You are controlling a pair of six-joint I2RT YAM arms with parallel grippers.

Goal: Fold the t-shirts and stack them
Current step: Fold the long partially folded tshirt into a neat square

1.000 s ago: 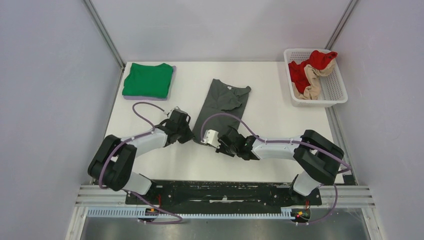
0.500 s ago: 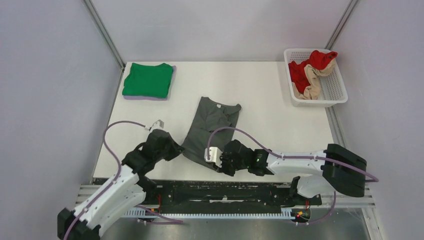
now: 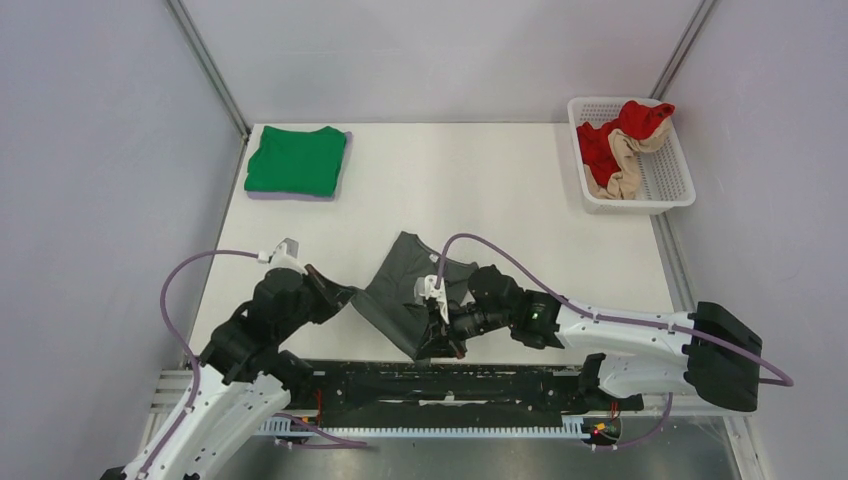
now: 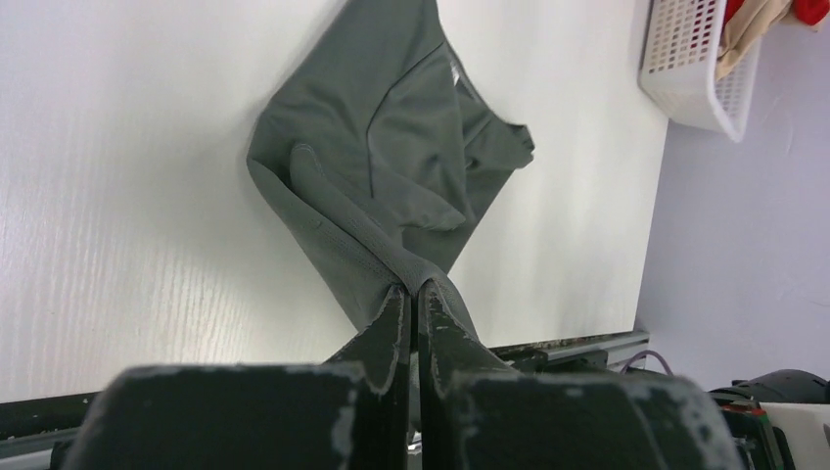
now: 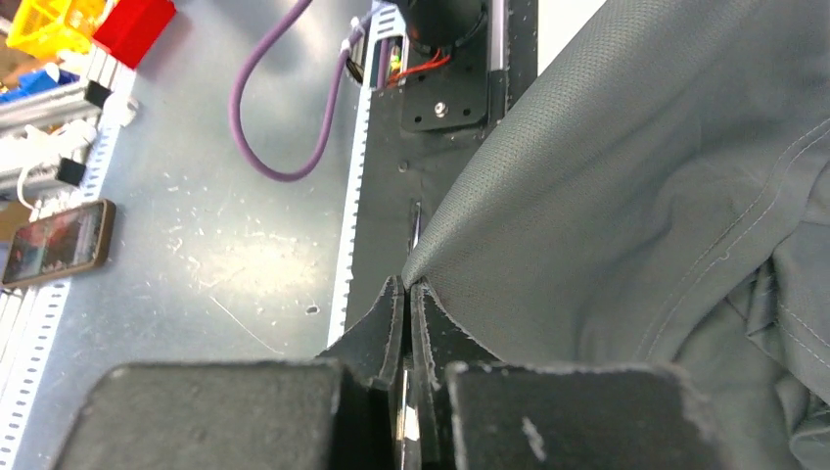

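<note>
The dark grey t-shirt (image 3: 405,292) lies crumpled at the table's near edge, its near part lifted between my two grippers. My left gripper (image 3: 338,296) is shut on the shirt's left corner; the left wrist view shows the cloth (image 4: 372,176) pinched at the tips (image 4: 412,290). My right gripper (image 3: 436,340) is shut on the shirt's near right corner, over the table's front edge; the right wrist view shows the cloth (image 5: 626,225) clamped at the tips (image 5: 407,286). The bright green t-shirt (image 3: 296,160) lies folded at the far left corner.
A white lattice basket (image 3: 660,175) holding red and beige garments stands at the far right, also in the left wrist view (image 4: 697,69). The black base rail (image 3: 440,385) runs along the near edge. Purple cables loop from both arms. Grey walls enclose the table.
Both grippers have pulled the grey shirt toward the near edge. The shirt has slid down the table and bunched up. The left arm has drawn back and to the left.
</note>
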